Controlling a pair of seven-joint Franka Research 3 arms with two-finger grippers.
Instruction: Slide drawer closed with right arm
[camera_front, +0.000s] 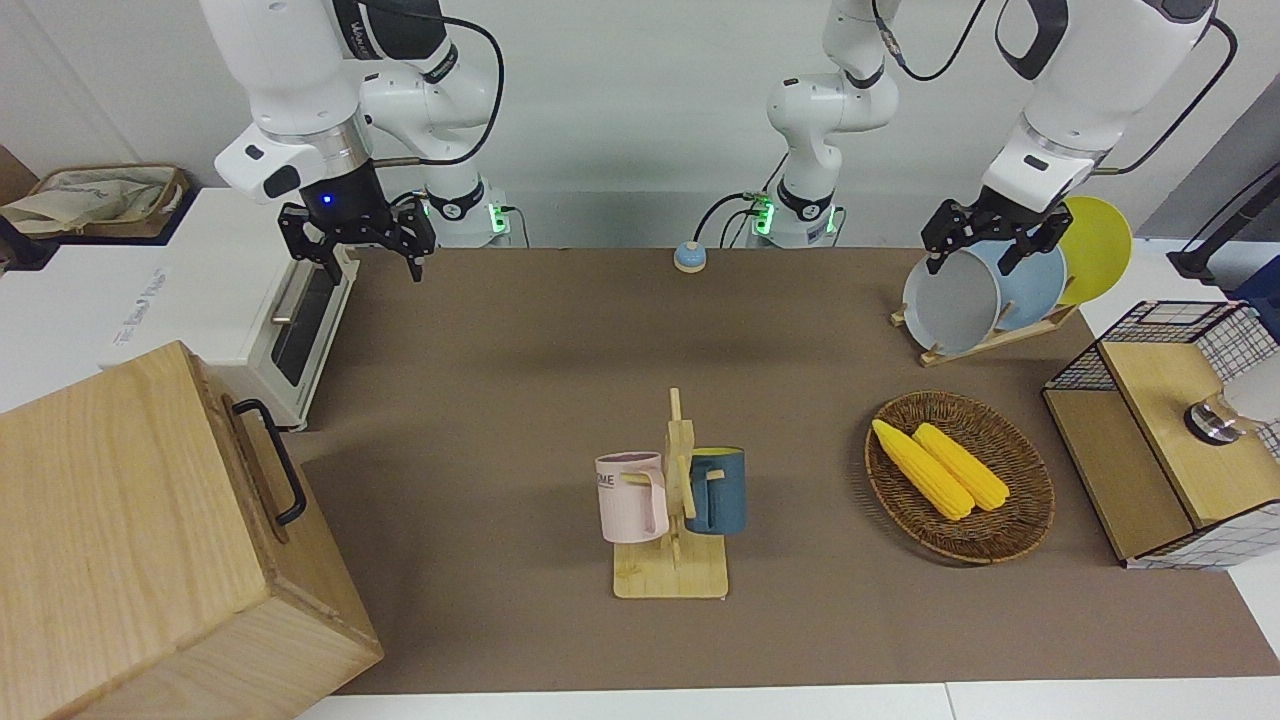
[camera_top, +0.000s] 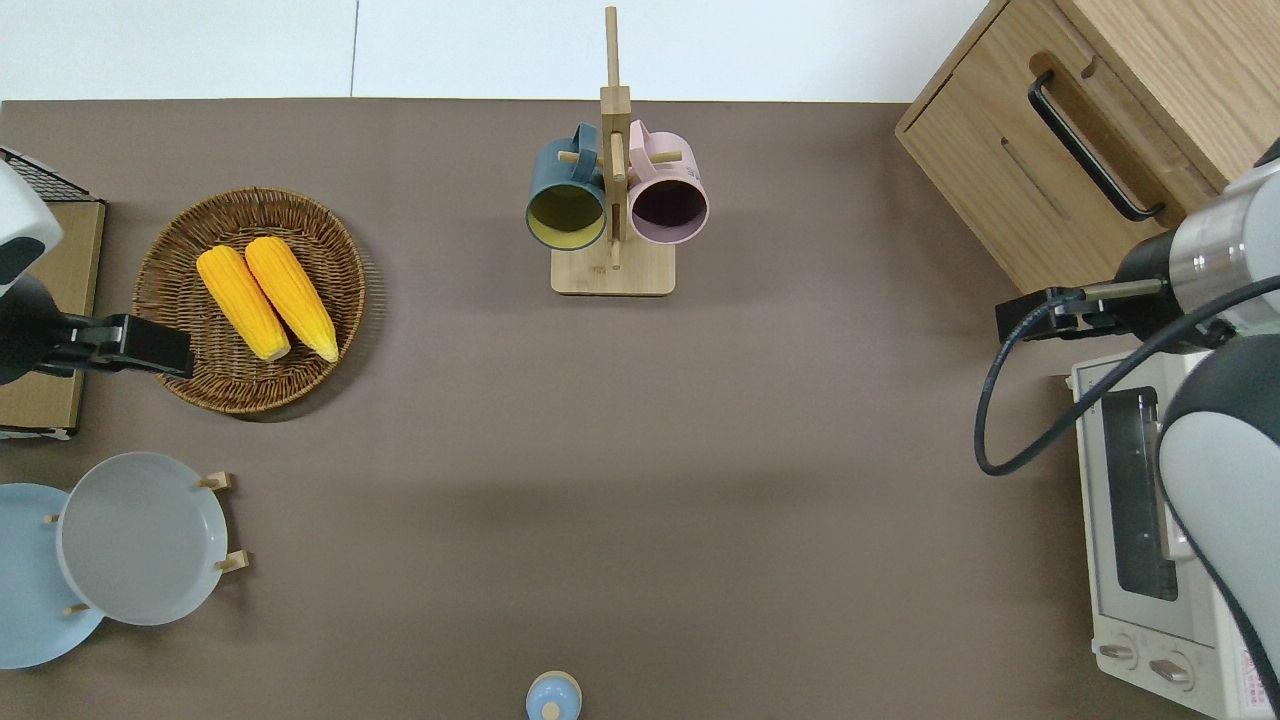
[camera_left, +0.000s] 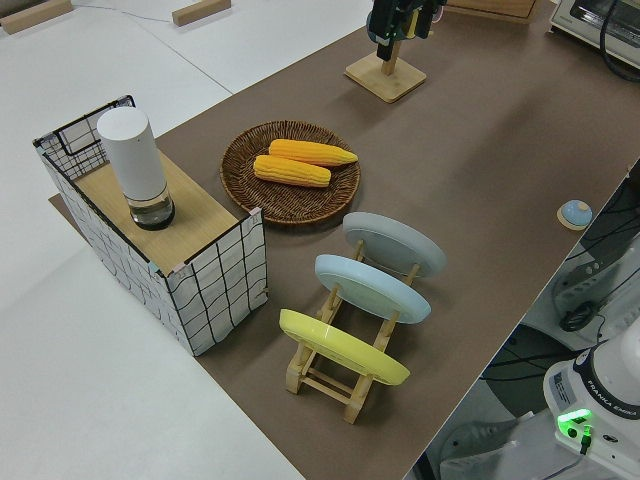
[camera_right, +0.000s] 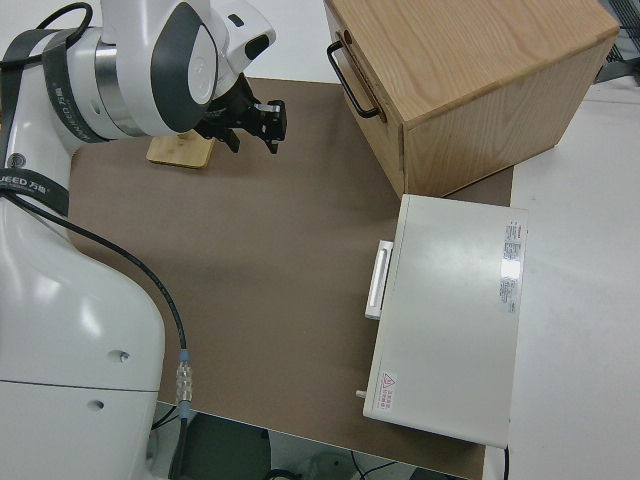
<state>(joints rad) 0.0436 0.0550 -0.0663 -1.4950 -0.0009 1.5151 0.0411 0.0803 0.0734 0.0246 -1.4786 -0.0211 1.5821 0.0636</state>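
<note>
The drawer (camera_top: 1010, 170) sits pushed in, its front panel flush with the large light-wood box (camera_front: 120, 520). Its black loop handle (camera_top: 1085, 145) runs across the front and also shows in the front view (camera_front: 275, 478) and the right side view (camera_right: 350, 75). My right gripper (camera_front: 372, 272), with a blue light on its wrist, is open and empty. It hangs in the air over the brown mat (camera_top: 1022, 322), between the box's corner and the toaster oven, clear of the drawer. It also shows in the right side view (camera_right: 258, 128). My left arm is parked, its gripper (camera_front: 972, 262) open.
A white toaster oven (camera_top: 1150, 520) stands beside the box, nearer to the robots. A mug rack (camera_front: 672, 520) with a pink and a blue mug stands mid-table. A wicker basket (camera_front: 1030, 500) holds corn; a plate rack (camera_front: 985, 340) and a wire-mesh box (camera_front: 1160, 440) are at the left arm's end.
</note>
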